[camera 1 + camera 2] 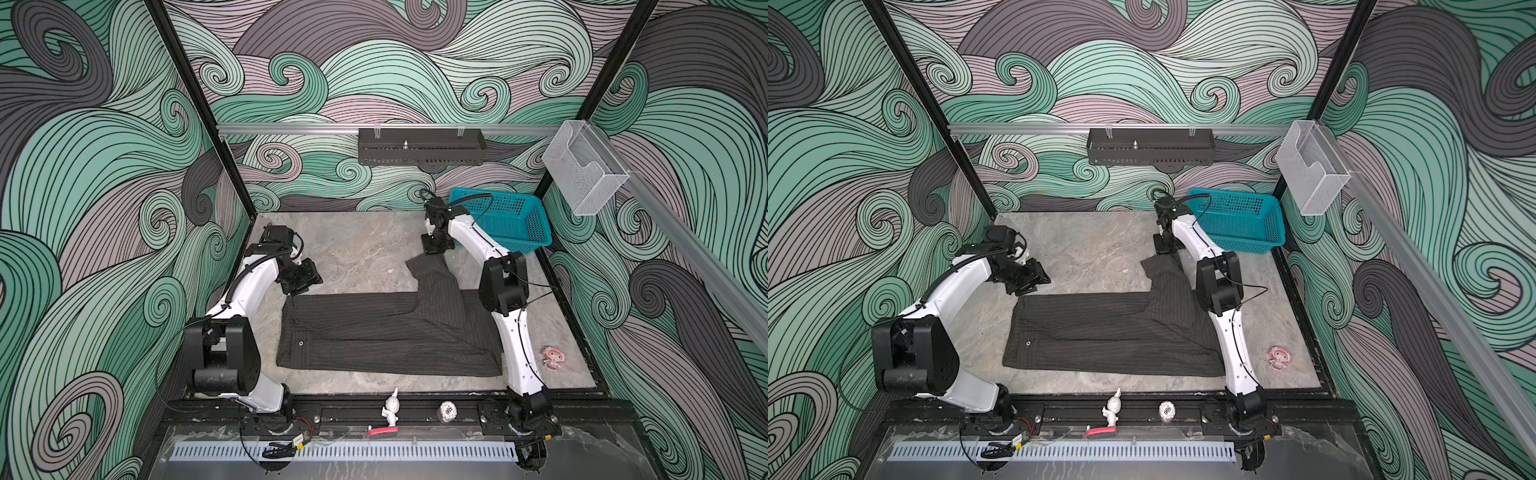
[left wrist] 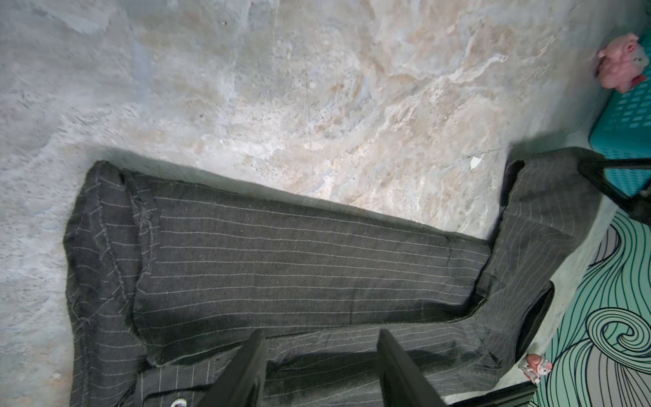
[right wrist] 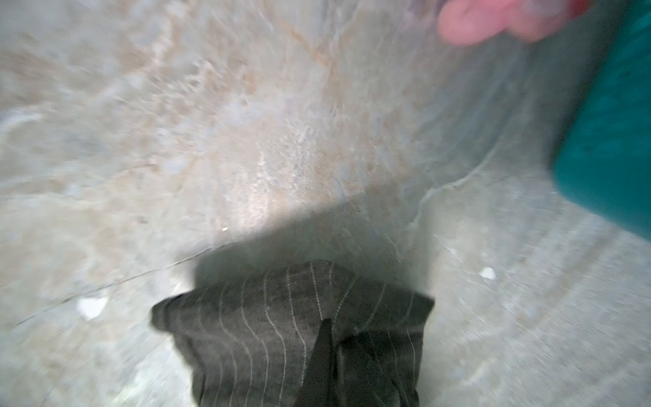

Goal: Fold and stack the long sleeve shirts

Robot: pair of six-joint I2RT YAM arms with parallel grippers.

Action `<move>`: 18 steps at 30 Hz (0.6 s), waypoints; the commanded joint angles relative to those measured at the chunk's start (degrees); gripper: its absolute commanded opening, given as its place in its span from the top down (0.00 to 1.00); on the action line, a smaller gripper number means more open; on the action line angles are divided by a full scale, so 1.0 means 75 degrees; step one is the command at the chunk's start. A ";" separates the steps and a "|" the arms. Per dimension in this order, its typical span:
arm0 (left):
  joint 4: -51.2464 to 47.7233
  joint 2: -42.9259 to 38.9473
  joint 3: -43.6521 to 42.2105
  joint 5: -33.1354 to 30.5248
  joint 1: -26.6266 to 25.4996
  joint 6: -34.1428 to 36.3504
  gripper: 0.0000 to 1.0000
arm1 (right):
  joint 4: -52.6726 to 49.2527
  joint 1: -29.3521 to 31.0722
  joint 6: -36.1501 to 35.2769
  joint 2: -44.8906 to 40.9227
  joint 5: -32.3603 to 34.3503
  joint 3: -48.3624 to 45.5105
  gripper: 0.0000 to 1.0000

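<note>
Right wrist: right gripper [image 3: 328, 329] clamps shirt [image 3: 253, 334] edge; bare table [image 3: 246, 141] ahead.

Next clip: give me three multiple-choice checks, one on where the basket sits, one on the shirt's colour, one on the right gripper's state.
1. The basket stands at the table's: A) far right corner; B) near left corner; C) middle.
2. The shirt is: A) plain white; B) dark with pale pinstripes; C) red.
3. The right gripper is: A) wide open; B) holding the basket; C) shut on the shirt's sleeve.
1A: both top views show it there. 2B: stripes show in every view. 3C: the right wrist view shows it closed on striped cloth.
</note>
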 commanded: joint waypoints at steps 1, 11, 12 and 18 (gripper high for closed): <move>-0.0285 -0.0254 0.0268 0.0072 -0.0016 0.0090 0.47 | 0.0484 0.0209 -0.0368 -0.1818 0.0202 -0.0496 1.00; -0.0373 -0.0730 0.0288 0.0231 0.0008 -0.0037 0.47 | 0.2803 0.2064 -0.0156 -0.5643 0.1408 -0.5719 1.00; -0.0384 -0.0732 0.0262 0.0231 0.0019 -0.0059 0.47 | 0.2957 0.2412 0.0072 -0.5914 0.1673 -0.6231 1.00; -0.0604 -0.1359 0.0211 0.0131 0.0107 -0.0155 0.47 | 0.3526 0.4670 0.1790 -0.6789 0.3046 -0.8406 1.00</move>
